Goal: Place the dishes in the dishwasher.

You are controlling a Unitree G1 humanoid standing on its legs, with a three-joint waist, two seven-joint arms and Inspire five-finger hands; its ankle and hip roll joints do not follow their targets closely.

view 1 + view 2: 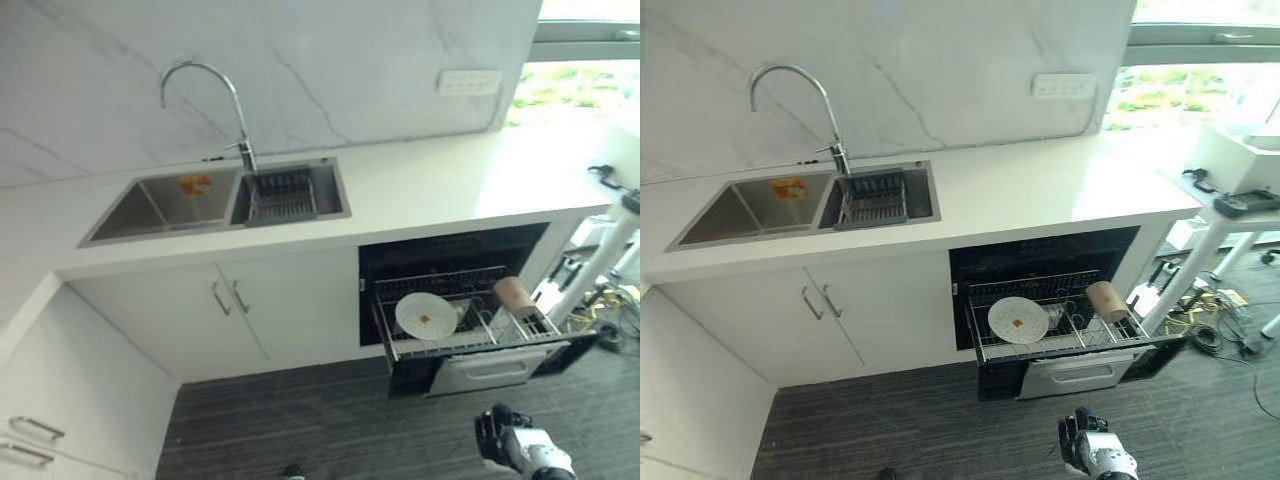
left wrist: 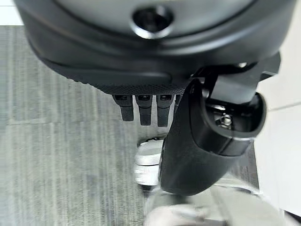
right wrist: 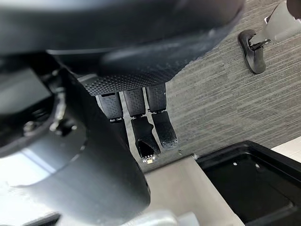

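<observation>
The dishwasher's wire rack (image 1: 386, 338) is pulled out below the counter. On it lie a white plate (image 1: 426, 315) with a small orange spot and, at the right end, a tan cup (image 1: 514, 293) on its side. My right hand (image 1: 494, 434) hangs low over the floor in front of the rack, apart from it; in its wrist view the fingers (image 3: 136, 117) are relaxed and hold nothing. My left hand (image 2: 197, 150) shows in its own wrist view over the grey floor, fingers (image 2: 143, 109) straight and empty.
A double sink (image 1: 120, 222) with a curved faucet (image 1: 236, 108) is set in the white counter; an orange-yellow item (image 1: 195, 184) lies in its left basin and a metal basket (image 1: 282, 194) in the right. A white stand (image 1: 598, 268) and cables are at the right.
</observation>
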